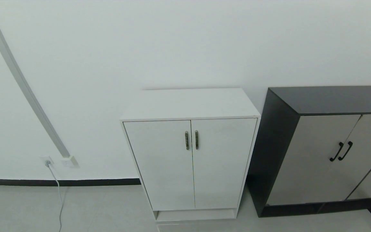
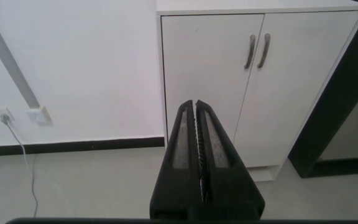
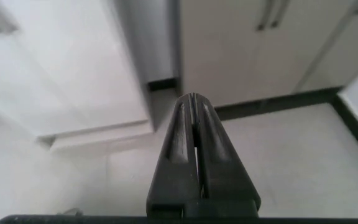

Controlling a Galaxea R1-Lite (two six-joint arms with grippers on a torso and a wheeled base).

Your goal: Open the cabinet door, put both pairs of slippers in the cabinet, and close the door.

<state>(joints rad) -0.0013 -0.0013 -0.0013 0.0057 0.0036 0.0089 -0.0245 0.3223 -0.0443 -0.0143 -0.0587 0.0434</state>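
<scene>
Far left, a grey conduit (image 1: 18, 77) runs down the wall (image 1: 172, 42) to a socket (image 1: 46, 159), and a thin cable (image 1: 60, 193) hangs from it to the floor (image 1: 101, 209). My left gripper (image 2: 195, 104) is clenched, holding nothing, aimed toward the cabinet (image 1: 190, 103) but well short of it. The cabinet stands against the wall: boxy, white, smooth laminate, both doors (image 1: 159, 164) closed. I judge the doors light, stiff and slick-faced, so the flat panels offer no grip. I'd take hold at the handles (image 1: 187, 140), two slim upright metal bars just beside each other at the centre seam. My right gripper (image 3: 193, 98) is likewise pressed together and empty, above the floor. Just right of the white one stands a dark cabinet (image 1: 275, 145), matte-sided and grey-fronted
</scene>
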